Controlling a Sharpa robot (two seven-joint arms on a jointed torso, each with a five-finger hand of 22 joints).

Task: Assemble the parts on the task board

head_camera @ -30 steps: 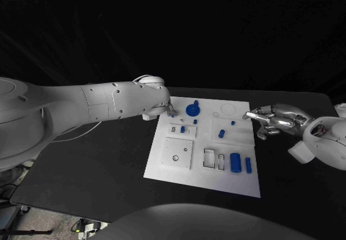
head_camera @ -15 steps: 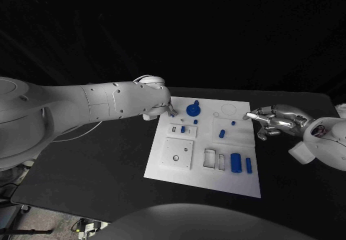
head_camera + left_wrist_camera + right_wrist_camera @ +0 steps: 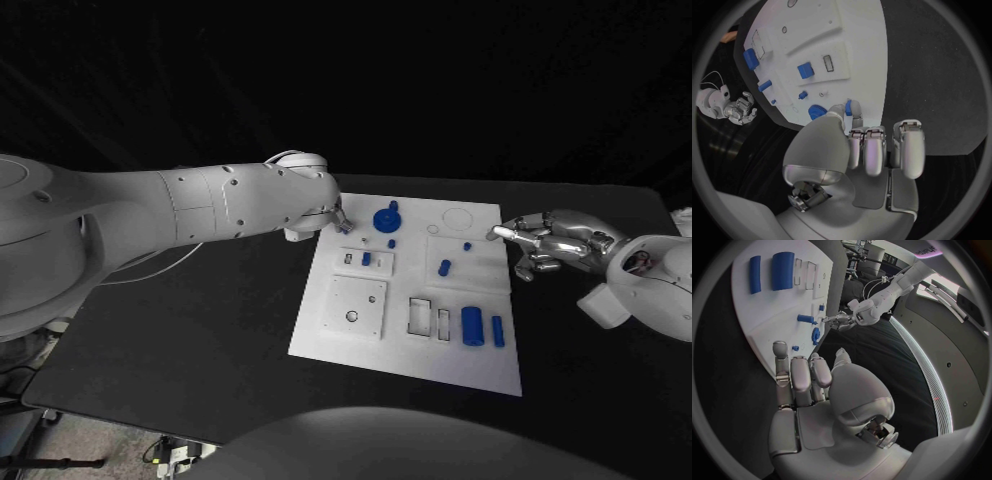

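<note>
The white task board (image 3: 378, 338) lies mid-table with several blue parts on it: a round toothed part (image 3: 385, 217), a short peg (image 3: 444, 267), a thick cylinder (image 3: 472, 324) and a bar (image 3: 496, 330). My left hand (image 3: 332, 214) hovers at the board's far left corner, beside the toothed part (image 3: 816, 111). It pinches a small blue part (image 3: 848, 106) between thumb and fingertip, with the other fingers curled. My right hand (image 3: 557, 240) sits at the board's right edge with fingers curled in and nothing in them; one fingertip (image 3: 781, 347) reaches toward the board (image 3: 773, 305).
Recessed white frames (image 3: 427, 316) lie next to the cylinder, and a square plate with a hole (image 3: 355, 305) sits on the board's left side. Black table (image 3: 188, 330) surrounds the board on all sides.
</note>
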